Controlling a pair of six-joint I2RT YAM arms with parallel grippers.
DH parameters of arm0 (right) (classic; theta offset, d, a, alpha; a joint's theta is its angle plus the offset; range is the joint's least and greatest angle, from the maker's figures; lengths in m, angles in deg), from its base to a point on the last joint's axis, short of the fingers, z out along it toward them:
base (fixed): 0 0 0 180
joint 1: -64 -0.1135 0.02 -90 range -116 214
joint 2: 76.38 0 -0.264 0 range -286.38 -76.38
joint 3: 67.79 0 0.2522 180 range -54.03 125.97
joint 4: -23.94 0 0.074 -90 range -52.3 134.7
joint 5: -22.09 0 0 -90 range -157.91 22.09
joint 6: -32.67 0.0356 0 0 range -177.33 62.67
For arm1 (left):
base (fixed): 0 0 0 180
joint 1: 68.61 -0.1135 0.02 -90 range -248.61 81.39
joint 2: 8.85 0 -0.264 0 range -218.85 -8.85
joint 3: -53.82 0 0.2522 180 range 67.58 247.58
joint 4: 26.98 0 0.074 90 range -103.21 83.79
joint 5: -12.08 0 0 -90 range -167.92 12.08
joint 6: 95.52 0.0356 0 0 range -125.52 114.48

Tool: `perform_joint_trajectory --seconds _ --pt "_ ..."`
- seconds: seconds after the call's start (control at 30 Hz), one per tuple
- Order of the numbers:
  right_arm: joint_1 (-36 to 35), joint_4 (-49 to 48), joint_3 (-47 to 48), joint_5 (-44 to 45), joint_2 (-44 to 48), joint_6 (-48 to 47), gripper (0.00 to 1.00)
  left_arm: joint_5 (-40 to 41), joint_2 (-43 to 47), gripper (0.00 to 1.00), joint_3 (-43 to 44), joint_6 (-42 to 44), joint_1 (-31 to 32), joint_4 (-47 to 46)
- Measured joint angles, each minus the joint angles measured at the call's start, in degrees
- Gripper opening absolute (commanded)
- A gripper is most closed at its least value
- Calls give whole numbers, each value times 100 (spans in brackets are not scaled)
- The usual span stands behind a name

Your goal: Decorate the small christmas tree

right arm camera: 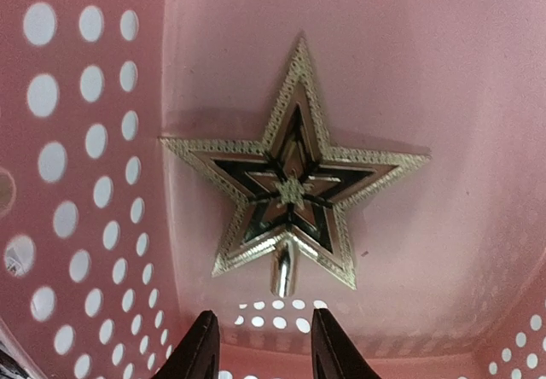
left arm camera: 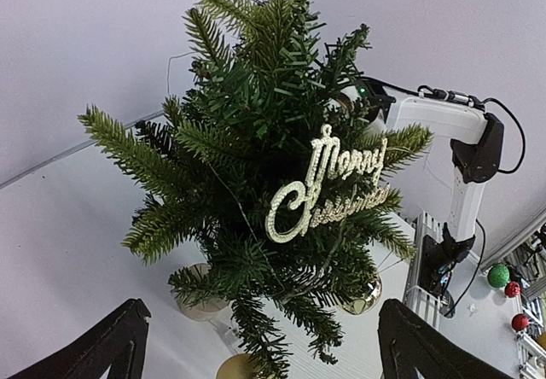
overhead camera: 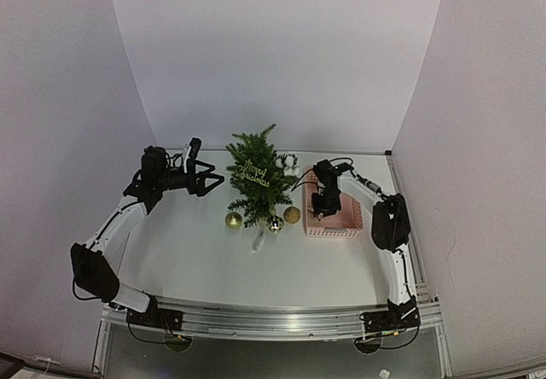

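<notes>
I'm watching the small christmas tree [left arm camera: 247, 131], wearing a Merry Christmas sign [left arm camera: 328, 187], standing ahead of the wide-spread left pincer [left arm camera: 264, 319].

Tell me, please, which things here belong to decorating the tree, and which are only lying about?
For the job: tree; sign hung on it; star in the basket; gold balls and silver ball at the tree's foot; white balls behind it.
Lying about, it seems: green ball and red balls, past the right arm's base.

White table [overhead camera: 196, 259]: small christmas tree [overhead camera: 256, 178], pink basket [overhead camera: 334, 221], gold baubles [overhead camera: 233, 220].
</notes>
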Motion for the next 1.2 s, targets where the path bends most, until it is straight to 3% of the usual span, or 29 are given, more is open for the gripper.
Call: perform_joint_trajectory --seconds 0.73,0.97,1.2 --pt "0 350 415 196 -593 234 20 -4 1 94 -17 -253 -40 -391" --pt "0 351 388 207 -593 217 1 -4 3 95 -68 -259 -40 -455" --pt "0 355 387 224 -580 234 0 -7 3 95 -87 -261 -40 -459"
